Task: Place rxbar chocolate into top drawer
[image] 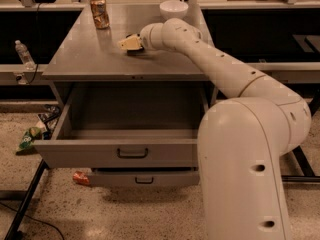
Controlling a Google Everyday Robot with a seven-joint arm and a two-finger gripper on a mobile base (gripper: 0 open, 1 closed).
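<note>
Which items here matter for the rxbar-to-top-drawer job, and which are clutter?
Job: gripper low over the tabletop; open top drawer; rxbar chocolate not discernible.
Clutter: can, white bowl, water bottle, lower drawer, floor wrappers.

You have the can (99, 11) at the back left of the cabinet top (85, 59), and the bowl (173, 8) at the back, right of the can. The gripper (129, 43) sits low over the top, in front of both. Beneath the top, the top drawer (90, 154) is pulled out toward you, with the lower drawer (142, 178) under it. A bottle (23, 54) stands left of the cabinet.
</note>
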